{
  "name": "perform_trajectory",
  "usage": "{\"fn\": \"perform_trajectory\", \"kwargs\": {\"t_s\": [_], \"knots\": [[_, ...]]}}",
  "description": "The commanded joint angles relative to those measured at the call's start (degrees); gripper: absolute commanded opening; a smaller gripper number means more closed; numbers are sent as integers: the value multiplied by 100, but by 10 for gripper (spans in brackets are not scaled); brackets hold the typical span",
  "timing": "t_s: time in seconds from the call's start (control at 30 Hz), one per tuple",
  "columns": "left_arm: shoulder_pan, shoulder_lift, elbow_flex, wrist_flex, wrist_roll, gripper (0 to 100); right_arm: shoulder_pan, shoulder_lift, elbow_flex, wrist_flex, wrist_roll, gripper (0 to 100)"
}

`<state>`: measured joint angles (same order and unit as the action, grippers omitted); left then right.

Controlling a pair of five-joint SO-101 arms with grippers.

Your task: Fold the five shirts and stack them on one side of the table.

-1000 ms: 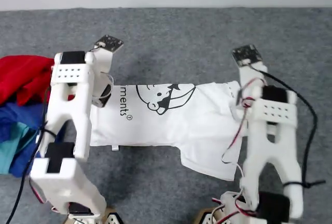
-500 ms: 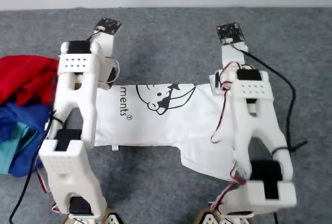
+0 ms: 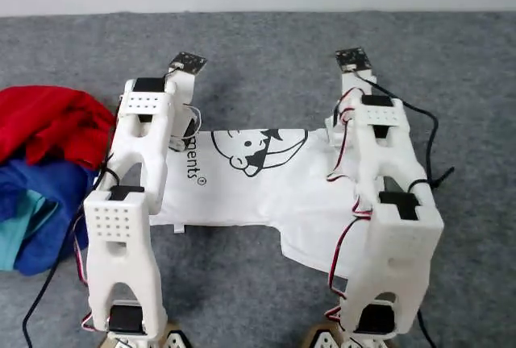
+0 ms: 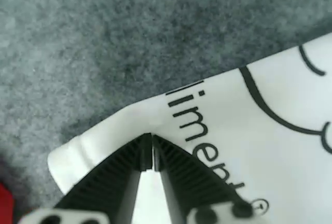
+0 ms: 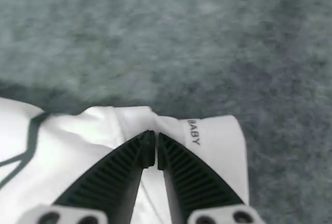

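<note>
Both my grippers are down on the far edge of the white shirt (image 3: 266,187), a soft cloth garment printed with a black line drawing and lettering. It lies spread flat across the middle of the grey felt-covered table (image 3: 266,50), between my two arms.

My left gripper (image 4: 151,154) has its black ribbed fingers (image 4: 116,169) drawn together to a hairline gap. They pinch the shirt's edge near the corner, just beside the start of the lettering. The cloth there stands slightly off the felt and throws a shadow.

My right gripper (image 5: 155,151) is closed the same way, its tips nipping a rolled edge of the white shirt beside a small printed label. Bare grey felt lies just beyond it.

To my left, at the table's edge, sits a loose heap of other garments: a crumpled red cloth (image 3: 48,122) on the far side, a blue cloth (image 3: 40,195) nearer me and a teal cloth (image 3: 16,219) at the bottom.

From the high view my white arms cover both grippers and the two ends of the white shirt. My left arm also cuts off part of the lettering, and the near right part of the shirt passes under my right arm. The heap runs out of the picture, and I cannot tell how many garments it holds.
</note>
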<state>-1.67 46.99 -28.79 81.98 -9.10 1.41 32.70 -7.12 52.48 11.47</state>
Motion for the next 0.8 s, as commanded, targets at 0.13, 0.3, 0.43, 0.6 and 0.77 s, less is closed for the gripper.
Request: {"fn": "perform_trajectory", "kwargs": {"t_s": [0.13,0.3,0.43,0.6,0.77], "knots": [[-273,316,-1174,976,9,15,470,-84,-378,145,44,25],[-97,167,-1842,1556,26,15,259,-567,-378,567,185,25],[176,-44,-2264,1855,44,15,84,-1218,-378,778,158,25],[448,-519,-2193,1855,53,15,75,-2018,-378,1314,158,29],[914,-1020,-1701,1855,53,15,295,-2712,-378,2105,185,29]]}}
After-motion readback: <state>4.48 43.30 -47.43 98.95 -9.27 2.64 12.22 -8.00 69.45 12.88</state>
